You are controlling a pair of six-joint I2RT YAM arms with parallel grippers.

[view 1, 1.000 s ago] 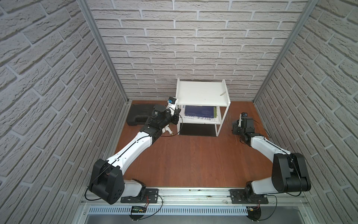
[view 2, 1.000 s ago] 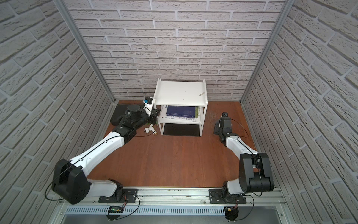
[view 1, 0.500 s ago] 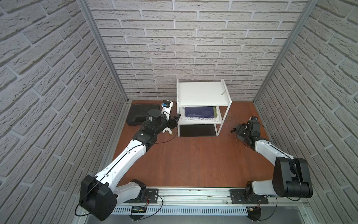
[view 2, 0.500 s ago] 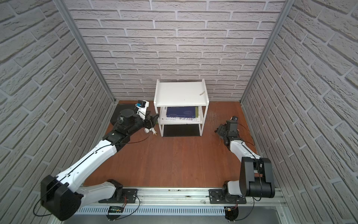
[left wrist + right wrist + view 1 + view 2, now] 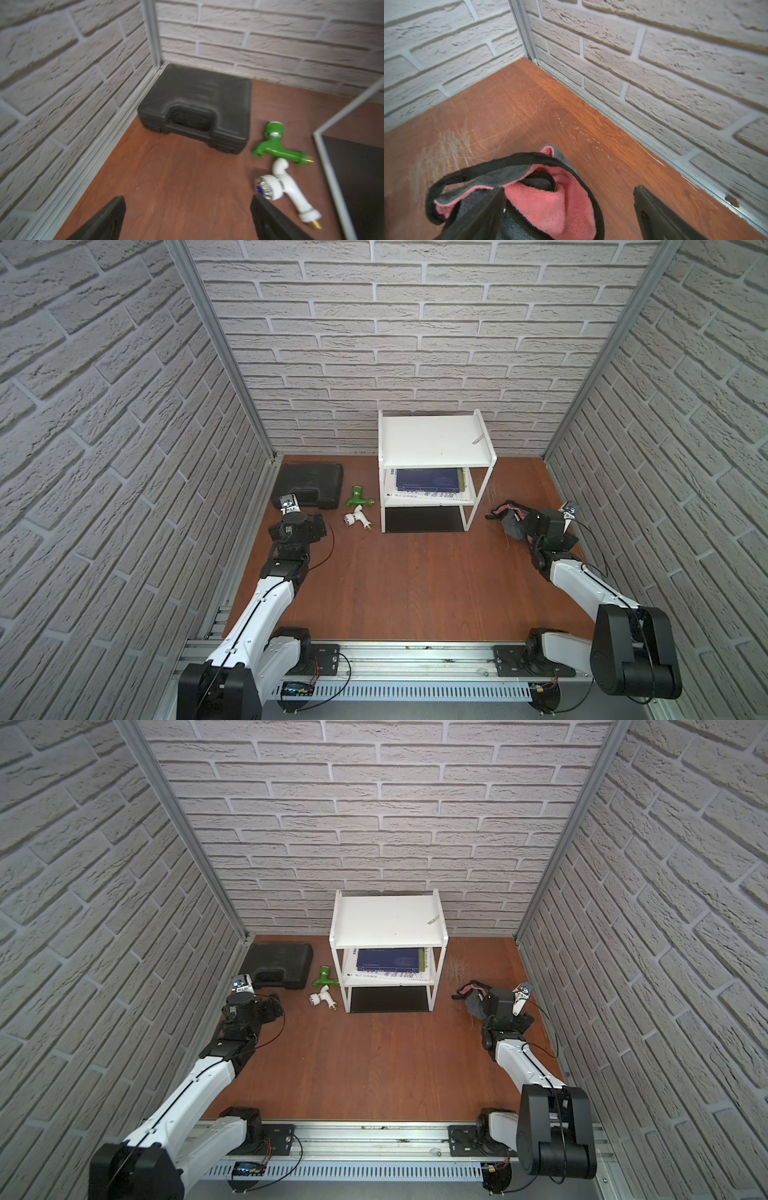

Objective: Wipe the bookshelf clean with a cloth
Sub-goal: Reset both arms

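Both just popped wide open: my left gripper (image 5: 187,199) is empty, my right gripper (image 5: 571,189) dropped the cloth (image 5: 509,516), now heaped on the table (image 5: 415,572) at the shelf's (image 5: 432,439) 4 o'clock. Arms backed off too, so I reckon wiping's done.

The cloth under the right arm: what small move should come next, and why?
Probably keep the right gripper open and draw it back from the cloth, as the wiping looks done. The gripper is open and holds nothing, the cloth lies crumpled on the table beneath it, and the bookshelf stands close by, within its reach.
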